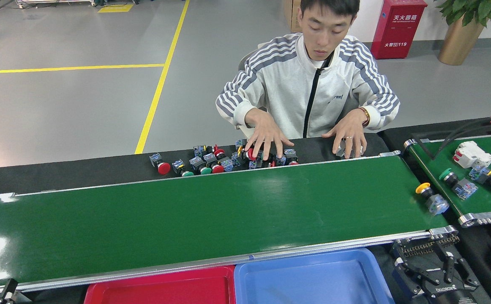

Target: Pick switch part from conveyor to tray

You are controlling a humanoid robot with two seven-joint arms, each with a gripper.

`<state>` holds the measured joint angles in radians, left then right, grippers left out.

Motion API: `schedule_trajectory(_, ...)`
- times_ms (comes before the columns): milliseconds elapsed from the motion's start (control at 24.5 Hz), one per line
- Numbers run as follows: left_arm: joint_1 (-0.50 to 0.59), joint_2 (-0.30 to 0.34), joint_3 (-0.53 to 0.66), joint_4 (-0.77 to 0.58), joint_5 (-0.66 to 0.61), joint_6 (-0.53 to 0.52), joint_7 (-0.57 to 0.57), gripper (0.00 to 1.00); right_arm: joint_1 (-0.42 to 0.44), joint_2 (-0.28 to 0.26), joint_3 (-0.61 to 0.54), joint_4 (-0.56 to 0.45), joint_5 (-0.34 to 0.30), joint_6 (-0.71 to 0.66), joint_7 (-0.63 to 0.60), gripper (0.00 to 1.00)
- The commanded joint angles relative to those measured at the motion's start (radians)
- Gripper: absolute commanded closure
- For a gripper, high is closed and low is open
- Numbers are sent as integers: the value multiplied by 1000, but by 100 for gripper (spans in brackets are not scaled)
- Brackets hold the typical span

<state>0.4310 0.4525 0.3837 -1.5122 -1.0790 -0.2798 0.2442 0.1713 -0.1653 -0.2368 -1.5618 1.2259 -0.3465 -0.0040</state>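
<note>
Across the middle of the view runs the conveyor [211, 215], a long, glossy dark-green belt framed by silver aluminium rails, with a soft glare at its left end. Beyond it lies a black surface [80, 169] where a seated person rests one hand on a white block and the other on a heap of loose switch parts [224, 158]: small blocky bodies with round red, green and yellow caps. Below the near rail sit two smooth plastic trays, one blue [313, 276] and one red [161, 291], both holding nothing that I can see.

At the right, a second green belt [478, 177] carries a white block and several more switches. One switch part [432, 199], yellow-capped with a blue-grey body, lies on its side at the far right end of the main conveyor, close to the end roller.

My right tool [435, 272] hangs low by the corner of the blue tray, black and skeletal, its fingers spread apart and pinching nothing. Of the left tool only a dark sliver [6, 293] shows at the bottom edge, so I cannot tell its state.

I judge the risk to be timing: the round cap may let the part roll, a moving belt would shift it, and a late or off-centre close could knock it away.
</note>
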Motion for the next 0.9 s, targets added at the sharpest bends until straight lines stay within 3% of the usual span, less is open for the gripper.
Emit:
schedule_trajectory(0,0,9,9,-11,-2,4,10,0,-13,-5,-3,-12,0,3,1,1)
schedule_trajectory(408,-1,8,9,-8,-12,41,0,0,-22,-8,-3,-12,0,3,38,1)
schedule_trajectory(652,-1,9,9,-8,-13,44,-3,0,-82,-7,-3,-6,1,6,113,2)
schedule_trajectory(856,-5,11,6,-6,-13,54,-5,0,-133,-8,19,25,66,41,122,2)
